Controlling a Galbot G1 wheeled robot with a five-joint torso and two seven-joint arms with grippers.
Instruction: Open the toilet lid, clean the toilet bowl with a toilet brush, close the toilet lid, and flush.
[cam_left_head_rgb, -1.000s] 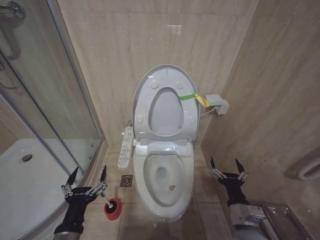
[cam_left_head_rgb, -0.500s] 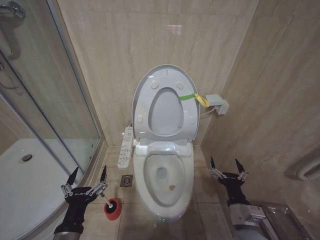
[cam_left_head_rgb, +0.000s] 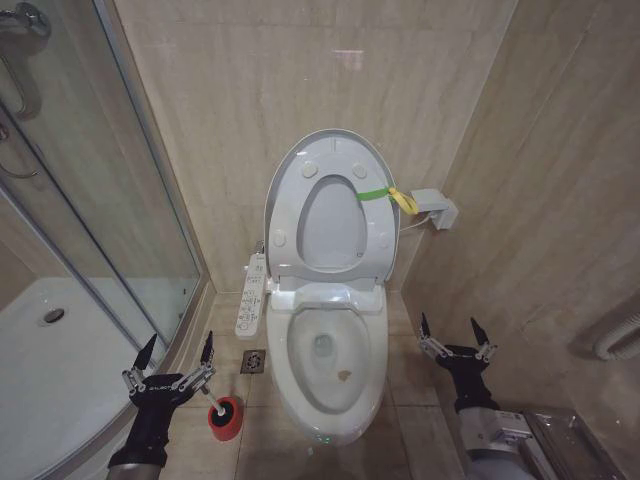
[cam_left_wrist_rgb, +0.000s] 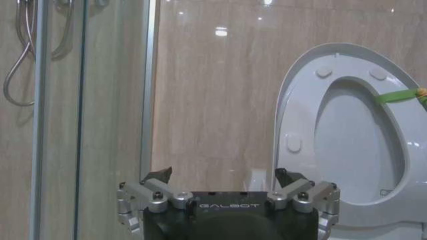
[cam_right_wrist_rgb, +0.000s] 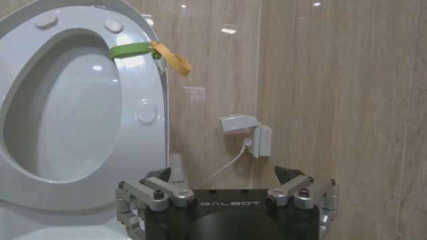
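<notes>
Left gripper (cam_left_head_rgb: 178, 358) hovers low at the toilet's left flank, fingers spread, empty, tips up. Right beside it on the floor: toilet brush (cam_left_head_rgb: 213, 405) in its red cup holder (cam_left_head_rgb: 226, 418), thin white handle leaning toward the gripper, between the shower tray (cam_left_head_rgb: 60, 370) edge and the toilet bowl (cam_left_head_rgb: 330, 420). Right gripper (cam_left_head_rgb: 455, 334) is parked on the bowl's other flank, fingers also spread, holding nothing.

Bowl is open; a small brownish spot sits on the inner basin. Past it, the toilet lid (cam_left_head_rgb: 330, 150) and seat stand upright against the wall, green-and-yellow strap (cam_left_head_rgb: 388, 196) at the lid's right edge. Lid step looks done.

Step in hand, my read: fetch the brush. Drop the left wrist, line the fingers across the handle above the cup rim, pinch high on the stick, lift straight so the cup doesn't tip or tag along.
</notes>
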